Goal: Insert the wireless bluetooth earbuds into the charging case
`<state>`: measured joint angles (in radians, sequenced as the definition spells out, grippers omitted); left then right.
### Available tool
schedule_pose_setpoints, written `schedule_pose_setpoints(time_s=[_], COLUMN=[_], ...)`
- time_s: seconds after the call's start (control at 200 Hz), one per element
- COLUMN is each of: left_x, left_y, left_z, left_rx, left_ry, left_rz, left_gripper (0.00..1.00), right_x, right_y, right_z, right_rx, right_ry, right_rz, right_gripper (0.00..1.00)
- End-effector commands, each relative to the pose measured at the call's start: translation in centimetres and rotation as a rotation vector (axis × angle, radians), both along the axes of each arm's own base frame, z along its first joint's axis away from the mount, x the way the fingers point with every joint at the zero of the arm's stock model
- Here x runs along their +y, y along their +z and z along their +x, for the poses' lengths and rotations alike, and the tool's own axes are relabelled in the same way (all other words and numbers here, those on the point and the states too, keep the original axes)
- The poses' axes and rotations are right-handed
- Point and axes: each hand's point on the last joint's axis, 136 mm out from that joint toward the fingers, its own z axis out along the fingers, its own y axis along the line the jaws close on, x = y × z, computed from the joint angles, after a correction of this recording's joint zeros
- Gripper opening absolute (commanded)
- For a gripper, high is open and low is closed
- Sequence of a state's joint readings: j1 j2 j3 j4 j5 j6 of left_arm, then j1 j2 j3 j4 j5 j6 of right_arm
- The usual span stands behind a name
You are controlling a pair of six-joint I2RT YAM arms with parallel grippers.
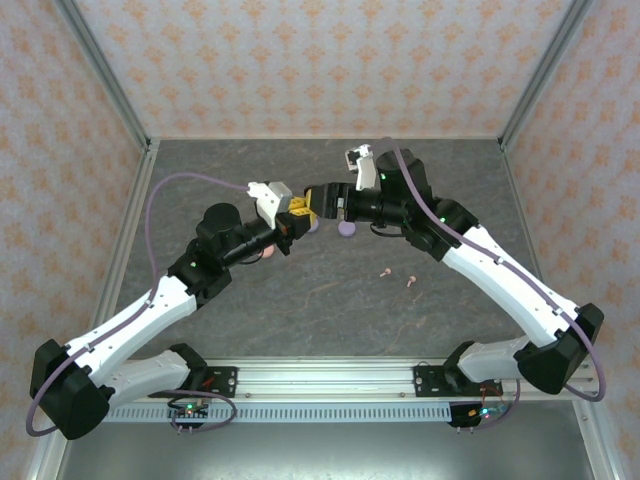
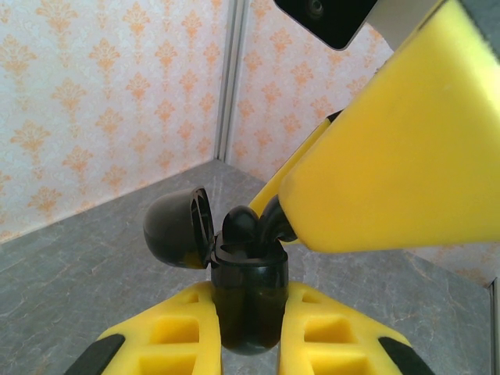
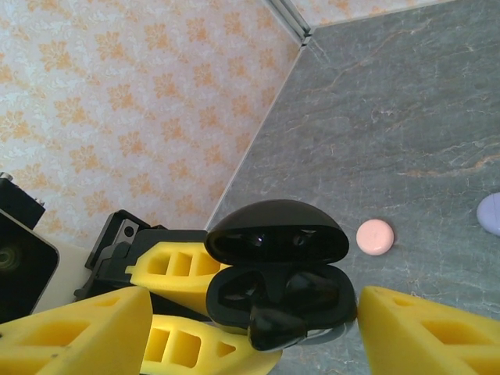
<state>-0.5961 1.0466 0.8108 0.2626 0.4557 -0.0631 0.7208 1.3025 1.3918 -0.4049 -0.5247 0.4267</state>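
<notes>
1. One black charging case [image 2: 248,293], lid hinged open, is held above the desk [image 1: 300,320] where the two arms meet.
2. One black earbud [image 2: 242,226] sits in the case, its rounded end standing above the rim.
3. Two pale pink earbuds [image 1: 385,272] lie loose and near each other on the desk, towards the right arm and well apart from the case.
4. There are three round pucks. One pink puck [image 3: 375,236] lies partly under the left arm in the top view, and two lilac pucks lie just beside the right pincer.
5. The left pincer [image 2: 248,306] is clamped on the lower body of the case, with a yellow finger pressed against each side.
6. The right pincer [image 3: 254,328] is spread wide and holds nothing. Its yellow fingers [image 3: 78,328] stand either side of the case, apart from it.
7. The desk is grey with a marbled grain, and a metal rail [image 1: 330,378] along its near edge carries both arm bases.
8. Three walls [image 1: 300,60] covered in pale paper with an orange floral pattern enclose it, with metal posts [image 1: 105,70] at the back corners.
</notes>
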Motion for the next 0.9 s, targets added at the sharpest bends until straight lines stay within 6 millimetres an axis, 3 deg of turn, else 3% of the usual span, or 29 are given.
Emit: schedule_pose_setpoints(time_s=[0.0,0.275,0.896], left_x=[0.1,0.0,0.2], left_y=[2.3,1.9,1.4], left_z=[-0.6,-0.2,0.0], left_rx=[-0.057,-0.045,-0.032], left_ry=[-0.004,0.006,0.021], left_rz=[-0.048,-0.041,-0.028], left_gripper=[0.0,0.0,0.0], right_x=[0.5,0.6,-0.5], right_y=[2.3,2.5,2.3], right_z=[-1.1,-1.5,-1.2], right_rx=[-0.023,-0.029,-0.066], right_ry=[0.056,0.076,0.024], right_rz=[0.052,0.051,-0.015], right_gripper=[0.67,0.59,0.63])
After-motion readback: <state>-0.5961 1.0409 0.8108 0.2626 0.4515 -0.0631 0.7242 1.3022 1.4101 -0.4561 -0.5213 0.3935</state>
